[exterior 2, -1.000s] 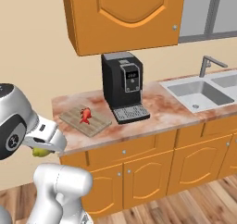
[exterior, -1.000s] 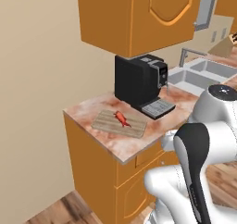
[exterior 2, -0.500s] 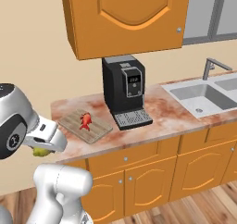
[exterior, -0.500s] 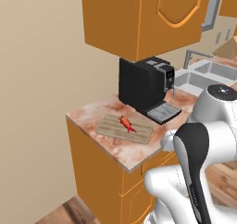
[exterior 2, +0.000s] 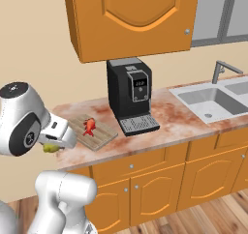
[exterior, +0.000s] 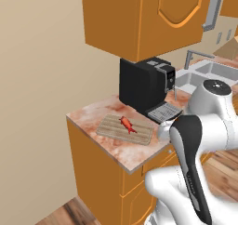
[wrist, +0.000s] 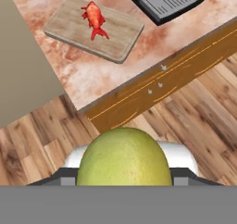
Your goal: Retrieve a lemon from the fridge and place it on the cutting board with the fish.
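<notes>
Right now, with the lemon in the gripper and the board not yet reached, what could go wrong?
1. The lemon is round and held in the gripper off the counter's edge, over the wooden floor; a slip would likely send it rolling away.
2. The fish lies mid cutting board; a careless placement might land on it.
3. The coffee machine stands close beside the board, narrowing the approach.

In front of you, a flat light wooden cutting board (exterior: 124, 129) lies on the pink marbled stone counter (exterior: 91, 116), with a small red-orange fish (exterior: 126, 124) on it. Just beside it stands a black boxy coffee machine (exterior: 145, 87), under orange wooden wall cabinets (exterior: 139, 19).
</notes>
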You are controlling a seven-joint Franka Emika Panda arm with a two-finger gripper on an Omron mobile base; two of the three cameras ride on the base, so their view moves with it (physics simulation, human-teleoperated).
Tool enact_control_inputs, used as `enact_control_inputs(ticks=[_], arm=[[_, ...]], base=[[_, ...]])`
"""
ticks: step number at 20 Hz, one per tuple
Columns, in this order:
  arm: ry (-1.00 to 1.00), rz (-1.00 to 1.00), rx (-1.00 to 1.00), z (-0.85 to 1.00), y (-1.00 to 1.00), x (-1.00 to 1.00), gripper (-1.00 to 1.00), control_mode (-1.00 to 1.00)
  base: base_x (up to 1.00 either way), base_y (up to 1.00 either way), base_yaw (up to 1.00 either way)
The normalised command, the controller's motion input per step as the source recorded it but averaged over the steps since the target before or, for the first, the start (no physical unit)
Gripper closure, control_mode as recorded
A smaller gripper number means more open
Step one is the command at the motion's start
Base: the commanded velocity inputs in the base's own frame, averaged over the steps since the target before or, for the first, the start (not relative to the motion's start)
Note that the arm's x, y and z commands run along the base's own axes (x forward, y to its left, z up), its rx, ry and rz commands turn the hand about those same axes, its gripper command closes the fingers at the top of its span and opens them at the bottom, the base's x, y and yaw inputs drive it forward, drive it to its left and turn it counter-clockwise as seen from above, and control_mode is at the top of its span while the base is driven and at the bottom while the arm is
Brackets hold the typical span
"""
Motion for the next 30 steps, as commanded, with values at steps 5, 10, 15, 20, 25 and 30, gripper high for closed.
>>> enact_control_inputs(ticks=[5, 10, 15, 20, 25, 30], arm=[[0.02, -0.09, 0.05, 0.0, 0.0, 0.89, 1.0, -1.0], [-0.01, -0.26, -0.01, -0.23, 0.13, 0.88, 1.0, -1.0], [-0.01, -0.17, 0.0, -0.02, 0.48, 0.27, 1.0, -1.0], [0.0, -0.15, 0.0, -0.12, 0.56, 0.32, 1.0, -1.0], [0.04, -0.05, 0.01, -0.04, 0.4, 0.62, 1.0, -1.0], [0.13, -0.04, 0.04, -0.01, 0.39, 0.76, 1.0, -1.0]], base=[[0.0, 0.0, 0.0], [0.0, 0.0, 0.0], [0.0, 0.0, 0.0], [0.0, 0.0, 0.0], [0.0, 0.0, 0.0], [0.0, 0.0, 0.0]])
